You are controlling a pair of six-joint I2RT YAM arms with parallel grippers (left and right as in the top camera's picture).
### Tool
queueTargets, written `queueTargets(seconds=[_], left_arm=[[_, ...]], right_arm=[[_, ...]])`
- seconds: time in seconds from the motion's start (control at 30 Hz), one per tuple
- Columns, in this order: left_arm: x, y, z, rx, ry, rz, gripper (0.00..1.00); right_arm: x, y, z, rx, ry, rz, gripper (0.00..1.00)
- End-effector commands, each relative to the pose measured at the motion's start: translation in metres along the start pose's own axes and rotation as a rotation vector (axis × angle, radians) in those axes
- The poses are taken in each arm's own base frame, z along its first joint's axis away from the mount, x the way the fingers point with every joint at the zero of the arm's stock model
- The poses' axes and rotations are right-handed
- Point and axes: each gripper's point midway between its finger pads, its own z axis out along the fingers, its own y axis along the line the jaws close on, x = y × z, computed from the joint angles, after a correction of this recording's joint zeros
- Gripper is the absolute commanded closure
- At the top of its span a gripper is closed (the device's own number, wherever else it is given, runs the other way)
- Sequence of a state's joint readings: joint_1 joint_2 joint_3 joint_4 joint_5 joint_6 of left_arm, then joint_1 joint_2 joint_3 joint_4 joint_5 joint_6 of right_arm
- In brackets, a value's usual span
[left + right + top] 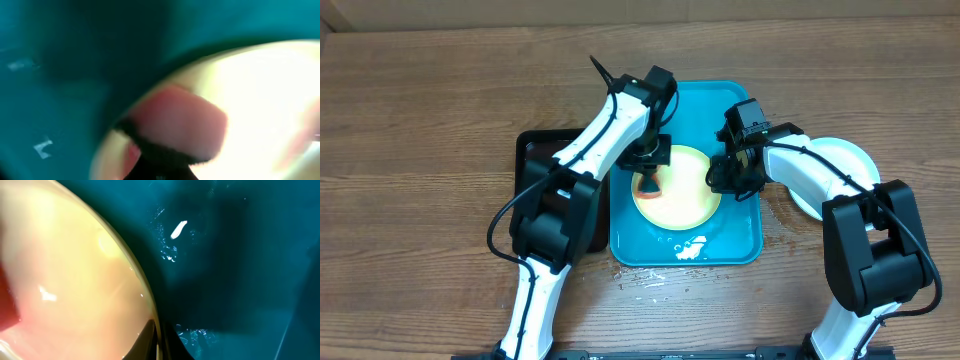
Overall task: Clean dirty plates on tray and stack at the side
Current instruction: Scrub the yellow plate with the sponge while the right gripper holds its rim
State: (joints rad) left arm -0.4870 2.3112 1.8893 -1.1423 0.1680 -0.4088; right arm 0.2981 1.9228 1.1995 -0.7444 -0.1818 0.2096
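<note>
A pale yellow plate [682, 200] lies on the turquoise tray [735, 232]. My left gripper [650, 172] is shut on a red-pink sponge [648, 188] and presses it on the plate's left part. In the left wrist view, which is blurred, the sponge [185, 125] sits on the plate [270, 90]. My right gripper [720, 176] is shut on the plate's right rim. The right wrist view shows its fingers [159, 342] pinching the rim of the plate [75, 265]. A pale blue-white plate [840, 165] lies on the table right of the tray, partly under my right arm. A third plate is not visible.
A smaller black tray [532, 158] lies left of the turquoise tray, partly under my left arm. White glare shows near the turquoise tray's front edge, and small crumbs [645, 280] lie on the wooden table in front of it.
</note>
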Motion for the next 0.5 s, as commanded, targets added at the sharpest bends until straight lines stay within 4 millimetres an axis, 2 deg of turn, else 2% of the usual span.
queueTargets(seconds=[0.0, 0.1, 0.3, 0.37, 0.47], left_arm=[[0.019, -0.05, 0.022, 0.239, 0.122, 0.043, 0.96], [0.027, -0.075, 0.027, 0.356, 0.168, 0.062, 0.96], [0.029, -0.096, 0.022, 0.461, 0.166, 0.141, 0.96], [0.029, -0.091, 0.023, 0.444, 0.168, 0.132, 0.96], [0.029, -0.066, 0.028, 0.337, 0.178, 0.095, 0.96]], right_arm=[[0.014, -0.017, 0.017, 0.082, 0.054, 0.003, 0.96], [0.015, -0.017, 0.017, 0.082, 0.056, 0.003, 0.96], [0.015, -0.017, 0.017, 0.082, 0.056, 0.003, 0.96], [0.015, -0.017, 0.017, 0.082, 0.056, 0.003, 0.96], [0.015, -0.017, 0.017, 0.082, 0.057, 0.003, 0.96]])
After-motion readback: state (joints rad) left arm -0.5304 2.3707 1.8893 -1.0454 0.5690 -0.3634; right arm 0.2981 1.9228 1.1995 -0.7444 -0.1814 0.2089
